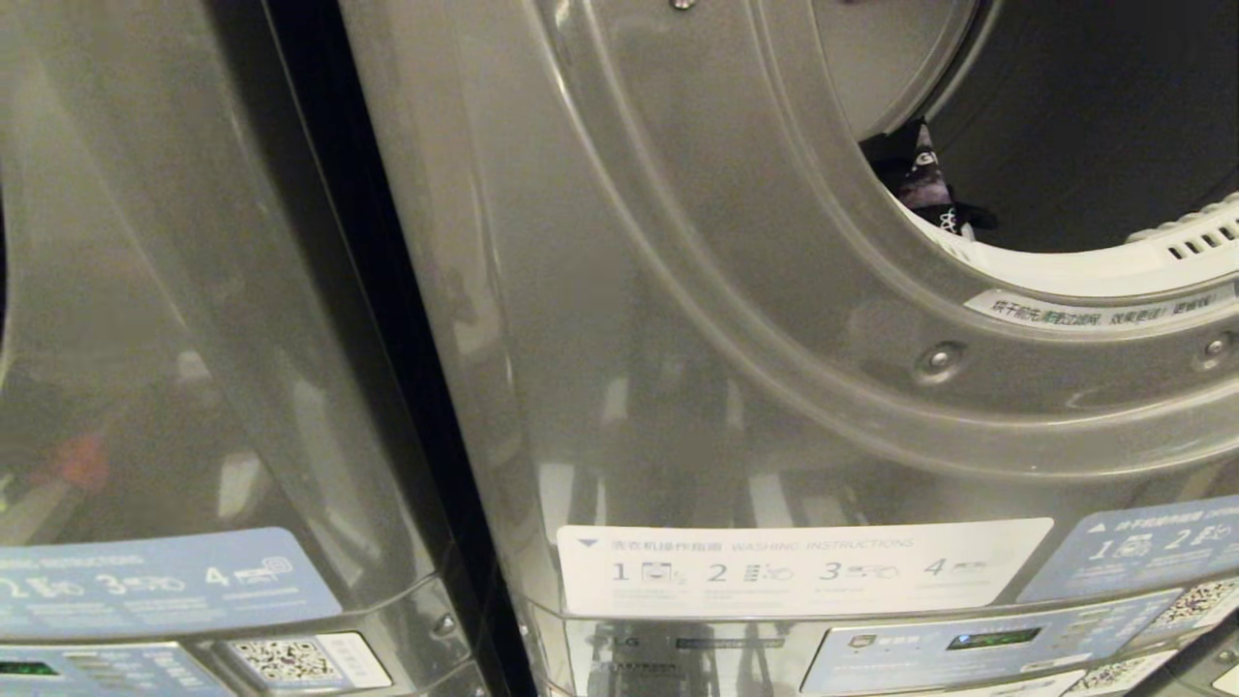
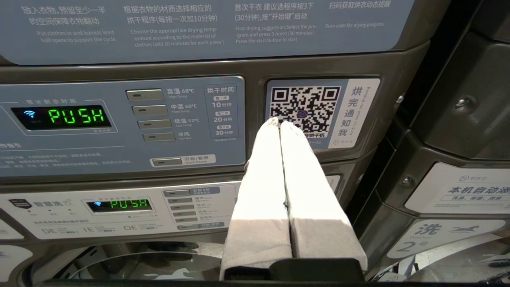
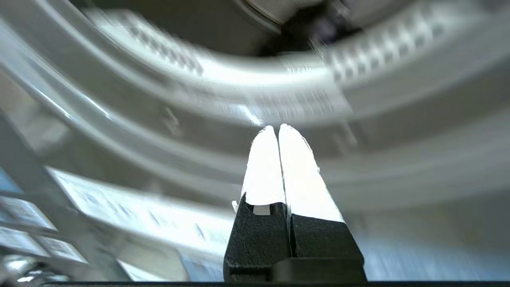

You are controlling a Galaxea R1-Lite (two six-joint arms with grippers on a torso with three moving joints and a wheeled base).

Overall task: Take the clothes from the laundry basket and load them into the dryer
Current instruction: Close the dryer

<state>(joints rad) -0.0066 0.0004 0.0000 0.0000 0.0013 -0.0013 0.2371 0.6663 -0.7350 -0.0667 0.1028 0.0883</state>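
Note:
The grey dryer (image 1: 678, 319) fills the head view, its round opening (image 1: 1094, 116) at the top right. A dark patterned garment (image 1: 920, 184) lies at the lower left of the drum mouth. Neither arm shows in the head view. My right gripper (image 3: 277, 128) is shut with nothing between its white fingers, out in front of the dryer's lower door ring (image 3: 255, 79), which appears blurred. My left gripper (image 2: 279, 121) is shut and empty, pointing at a QR sticker (image 2: 305, 107) on a control panel. The laundry basket is out of view.
A second grey machine (image 1: 174, 339) stands to the left of the dryer, a dark gap (image 1: 387, 319) between them. An instruction sticker (image 1: 803, 566) and control panels run along the bottom. In the left wrist view green displays (image 2: 75, 115) read PUSH.

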